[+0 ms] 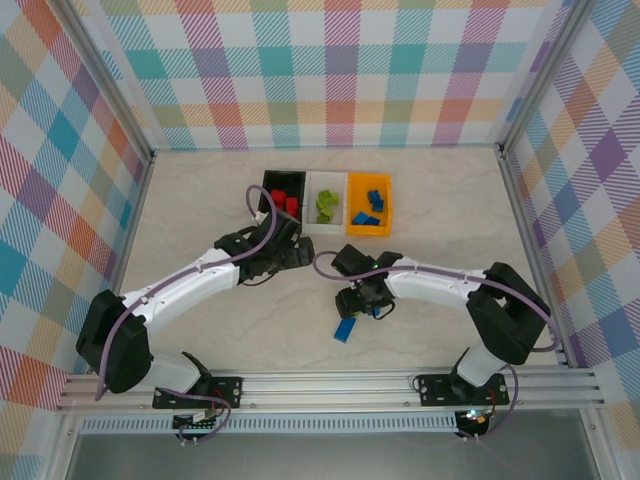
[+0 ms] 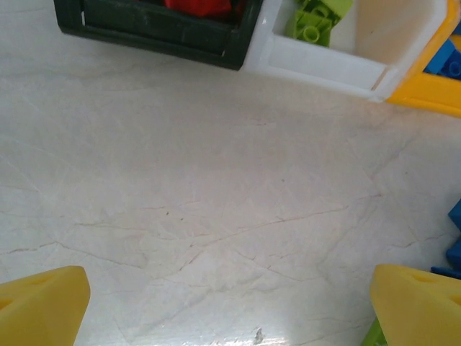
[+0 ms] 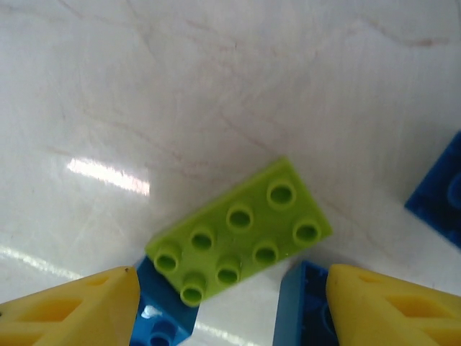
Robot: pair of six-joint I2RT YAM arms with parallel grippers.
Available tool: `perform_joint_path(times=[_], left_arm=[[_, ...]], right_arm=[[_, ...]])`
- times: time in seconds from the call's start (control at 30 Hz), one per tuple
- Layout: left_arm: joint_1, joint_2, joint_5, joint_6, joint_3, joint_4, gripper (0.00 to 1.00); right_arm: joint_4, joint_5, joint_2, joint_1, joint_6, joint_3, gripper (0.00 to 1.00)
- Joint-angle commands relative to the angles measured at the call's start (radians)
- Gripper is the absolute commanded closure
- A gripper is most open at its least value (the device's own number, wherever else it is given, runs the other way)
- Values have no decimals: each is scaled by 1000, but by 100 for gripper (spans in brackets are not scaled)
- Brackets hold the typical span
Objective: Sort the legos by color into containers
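Note:
A lime green eight-stud lego (image 3: 238, 231) lies flat on the table, overlapping a blue lego (image 3: 162, 326), with another blue lego (image 3: 306, 310) beside it. My right gripper (image 3: 230, 310) (image 1: 362, 303) hangs open just above them, the green one between its yellow fingers (image 3: 72, 310). A further blue lego (image 1: 345, 329) lies nearer the table's front. My left gripper (image 2: 230, 303) (image 1: 290, 253) is open over bare table, in front of the bins. The black bin (image 1: 270, 185) holds red legos, the white bin (image 1: 325, 228) green ones, the orange bin (image 1: 370, 230) blue ones.
The three bins stand side by side at the table's middle back, touching each other. In the left wrist view blue legos (image 2: 455, 238) show at the right edge. Checked walls and aluminium rails enclose the table on three sides.

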Motion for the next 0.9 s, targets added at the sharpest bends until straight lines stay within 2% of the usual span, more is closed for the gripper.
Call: perform_joint_path(times=[0.0,0.3,0.5,0.7,0.87], left_arm=[[-10,-27,13,-14,-16,3,0],[-9,-59,-5,4,-25,-13,0],[-10,-88,-22,7,-57,-6,0],[-10,-102,-29,20,-61,-14,0],[-9,-103,-32,26,-57,-12,0]], right_arm=[[-40,-31,-8,15,124,-23,31],[-17,-76,90,28,241,28,34],[-30,-18,166,28,244,103,37],[-17,9,227,31,224,134,44],[-44,67,283,32,213,184,44]])
